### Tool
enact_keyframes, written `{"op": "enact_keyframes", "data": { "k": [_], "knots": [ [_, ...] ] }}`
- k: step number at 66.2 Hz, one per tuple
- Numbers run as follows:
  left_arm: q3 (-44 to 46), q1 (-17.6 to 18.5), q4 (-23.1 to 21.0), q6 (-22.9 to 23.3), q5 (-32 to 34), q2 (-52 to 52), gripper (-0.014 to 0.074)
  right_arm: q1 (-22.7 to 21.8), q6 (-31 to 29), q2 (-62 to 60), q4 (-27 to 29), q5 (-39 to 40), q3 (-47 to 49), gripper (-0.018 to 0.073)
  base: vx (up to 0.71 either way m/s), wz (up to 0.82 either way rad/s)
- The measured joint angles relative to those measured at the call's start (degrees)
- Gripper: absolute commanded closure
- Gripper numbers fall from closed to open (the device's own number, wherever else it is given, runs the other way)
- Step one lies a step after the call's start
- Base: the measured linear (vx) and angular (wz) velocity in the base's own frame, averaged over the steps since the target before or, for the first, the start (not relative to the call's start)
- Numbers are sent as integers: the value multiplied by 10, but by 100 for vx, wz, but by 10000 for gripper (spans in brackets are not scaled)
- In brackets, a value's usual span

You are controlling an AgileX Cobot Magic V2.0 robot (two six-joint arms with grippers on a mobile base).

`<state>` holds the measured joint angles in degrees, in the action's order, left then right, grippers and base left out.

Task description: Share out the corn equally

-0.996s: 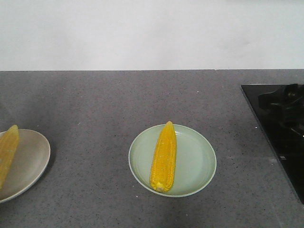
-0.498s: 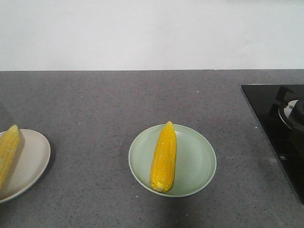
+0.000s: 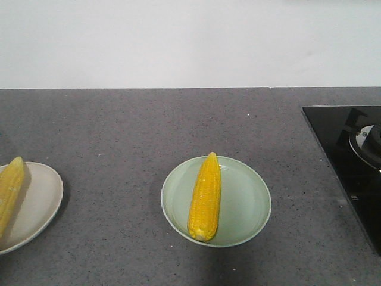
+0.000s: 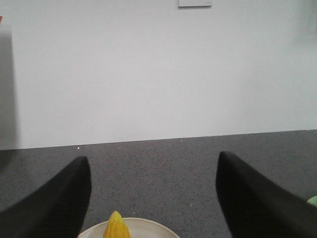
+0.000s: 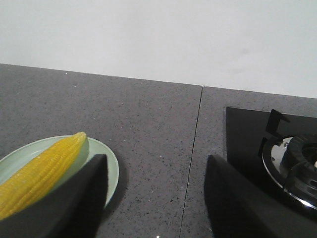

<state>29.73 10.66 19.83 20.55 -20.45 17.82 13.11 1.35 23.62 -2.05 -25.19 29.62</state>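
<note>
Front view: a grey speckled countertop (image 3: 119, 131) meets a white wall (image 3: 190, 42) along its far edge. A pale green plate (image 3: 247, 202) sits near the middle of the front edge and carries one cob of corn (image 3: 205, 196), lying lengthwise with its pointed tip toward the wall and its blunt end at the plate's front rim. A beige plate (image 3: 38, 199), cut off by the left edge of the view, sits at the countertop's left edge and holds a second cob (image 3: 10, 190), likewise tip toward the wall. A black glass cooktop (image 3: 345, 155) with a gas burner (image 3: 368, 143) occupies the right edge, well apart from both plates.

Left wrist view: the left gripper (image 4: 153, 198) points level, short of the beige plate, its dark fingers (image 4: 54, 203) spread wide, nothing between them.

Right wrist view: the right gripper (image 5: 156, 198) hangs between the green plate and the cooktop, fingers (image 5: 74, 203) apart and empty.
</note>
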Motion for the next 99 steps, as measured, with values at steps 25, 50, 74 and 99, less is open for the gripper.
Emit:
{"op": "enact_keyframes", "data": {
  "k": [25, 50, 74, 99],
  "knots": [
    [0, 0, 0, 0, -1, 0, 604, 0, -2, 0, 0, 0, -1, 570, 0, 0],
    [0, 0, 0, 0, -4, 0, 603, 0, -2, 0, 0, 0, -1, 570, 0, 0],
    [0, 0, 0, 0, -4, 0, 603, 0, -3, 0, 0, 0, -1, 570, 0, 0],
    [-4, 0, -1, -1, 9, 0, 603, 0, -3, 0, 0, 0, -1, 570, 0, 0]
  ]
}}
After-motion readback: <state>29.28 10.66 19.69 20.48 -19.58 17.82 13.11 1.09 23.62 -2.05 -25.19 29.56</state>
